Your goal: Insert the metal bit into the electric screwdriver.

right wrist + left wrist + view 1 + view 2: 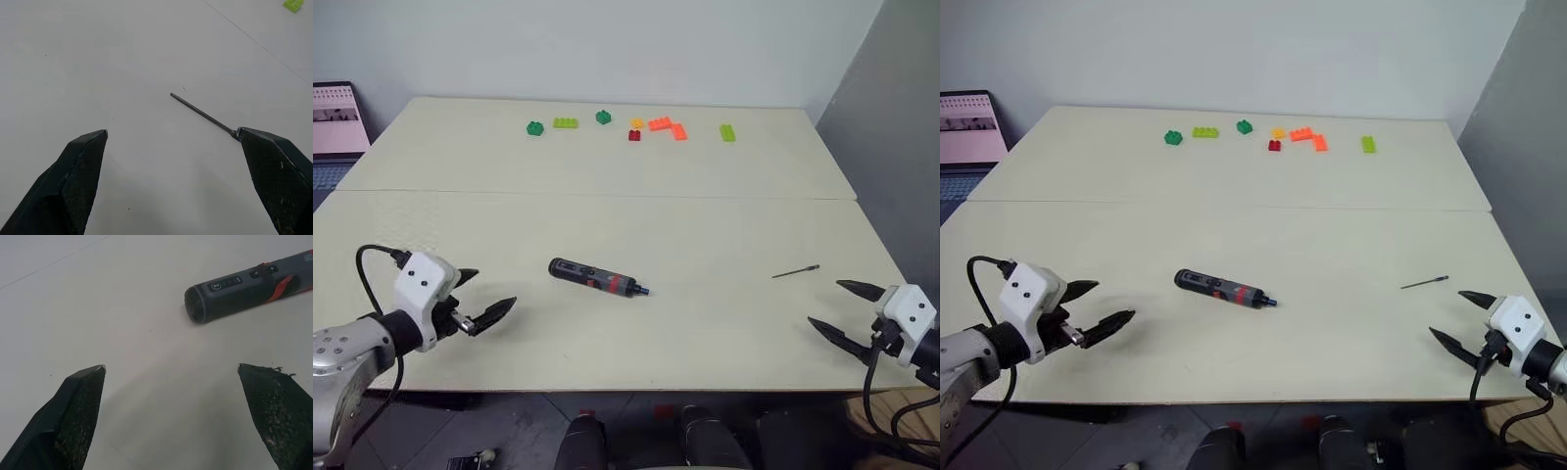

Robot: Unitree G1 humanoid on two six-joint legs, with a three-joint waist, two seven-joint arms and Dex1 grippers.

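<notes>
On the pale table [724,225], the electric screwdriver [597,279] is lying flat near the middle of the front half, its blunt dark end turned toward my left side and its small blue tip pointing toward my right. The metal bit [796,271] is lying flat well apart from it, over toward my right, touching nothing. My left gripper [485,296] is hovering near the front left edge with its two black fingers spread wide and holding nothing; seen from its wrist, the blunt end of the screwdriver is sitting a little way beyond the fingertips [80,396], not between them. My right gripper [844,310] is hovering at the front right corner, fingers likewise spread wide and empty; from its wrist, the bit is lying just beyond one fingertip [266,156], and I cannot tell whether they are touching. Toy bricks [636,127] in green, yellow, red and orange are sitting in a loose row along the far side of the table.
</notes>
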